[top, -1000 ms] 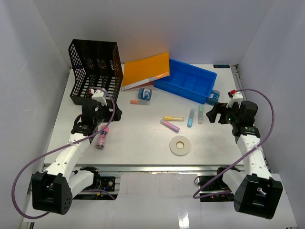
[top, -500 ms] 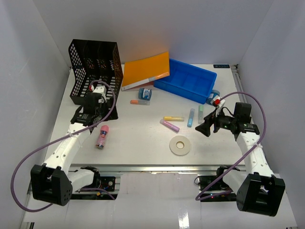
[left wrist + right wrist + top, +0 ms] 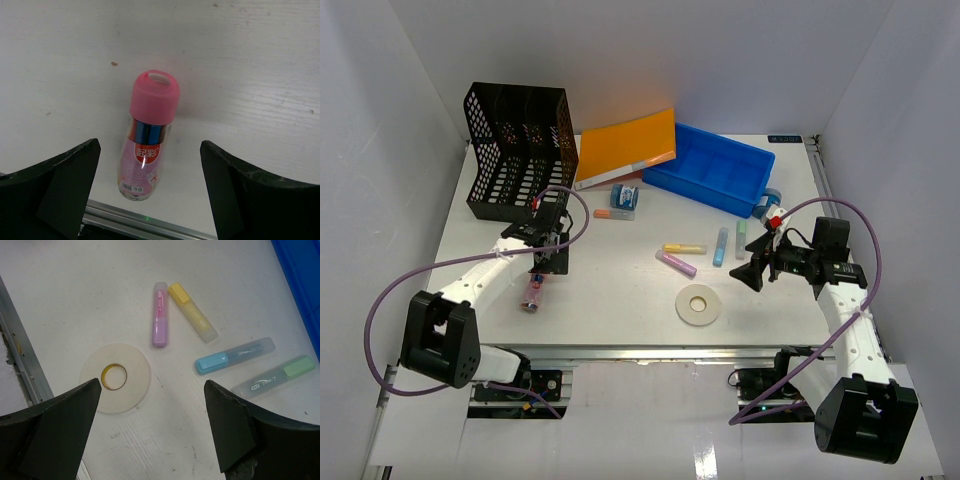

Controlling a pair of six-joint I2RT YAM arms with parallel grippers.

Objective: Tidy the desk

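The desk [image 3: 610, 285] is a white tabletop with an aluminium rail along its near edge. A clear bottle with a pink cap [image 3: 533, 290] lies on it at the front left. My left gripper [image 3: 546, 264] is open just above and beyond the bottle; in the left wrist view the bottle [image 3: 147, 132] lies between the spread jaws of the gripper [image 3: 150, 172], untouched. My right gripper [image 3: 752, 272] is open and empty, right of a flat white tape roll [image 3: 699, 305]. The right wrist view shows the roll [image 3: 116, 377] below that gripper [image 3: 152, 405].
Yellow [image 3: 684, 248], pink [image 3: 676, 263], blue [image 3: 721, 246] and green [image 3: 741, 240] highlighters lie mid-desk. A blue tray [image 3: 715, 170], an orange folder [image 3: 628, 147] and a black file rack [image 3: 520, 150] stand at the back. A small blue item [image 3: 626, 196] and an orange marker [image 3: 614, 213] lie near the folder.
My left gripper has swung from beside the rack to just over the pink-capped bottle. My right gripper has moved left and toward the near edge, closer to the tape roll.
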